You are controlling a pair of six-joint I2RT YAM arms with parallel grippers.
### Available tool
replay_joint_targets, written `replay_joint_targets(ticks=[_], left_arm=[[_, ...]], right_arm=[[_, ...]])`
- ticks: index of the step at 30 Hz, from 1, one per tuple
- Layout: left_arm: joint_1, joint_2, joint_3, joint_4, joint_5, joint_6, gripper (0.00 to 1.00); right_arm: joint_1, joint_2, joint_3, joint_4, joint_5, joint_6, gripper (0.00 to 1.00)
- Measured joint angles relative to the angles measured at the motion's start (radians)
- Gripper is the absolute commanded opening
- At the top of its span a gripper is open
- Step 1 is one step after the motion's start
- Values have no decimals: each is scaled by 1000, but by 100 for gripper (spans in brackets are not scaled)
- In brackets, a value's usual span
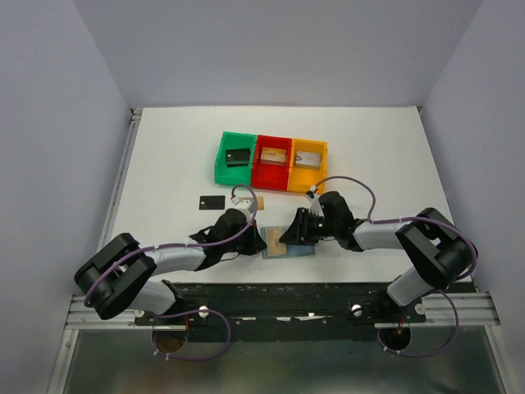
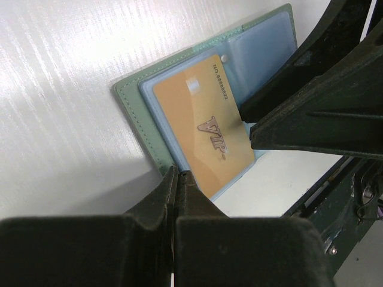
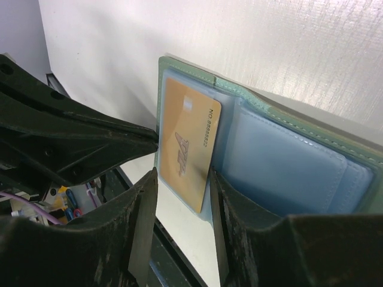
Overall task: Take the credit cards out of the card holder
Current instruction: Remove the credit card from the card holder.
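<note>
Extraction of the gold card (image 2: pixel 200 119) is judged to be the step in hand. The card holder (image 2: pixel 134 101) is laid open on the tabletop (image 2: pixel 60 89), near its front edge, between the two arms, and the card is lodged in its left page. The right claw (image 3: pixel 182 174) is spread open astride the card's near edge, with nothing gripped. The left claw (image 2: pixel 178 174) is closed to a seam, its tip set at the holder's edge. The holder should be pinned firmly there. The card is best pinched shallowly and drawn straight out along the sleeve, so the holder is not dragged.
</note>
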Motion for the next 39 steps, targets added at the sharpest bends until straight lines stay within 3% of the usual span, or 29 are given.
replay_joint_targets(ticks=[14,39], left_arm=[[0,15,-9,22,0,-5,0],[0,16,-14,32,-4,-7,0]], right_arm=[[0,34,-6,77,-31,25,48],[0,27,-10,44,-19,2,51]])
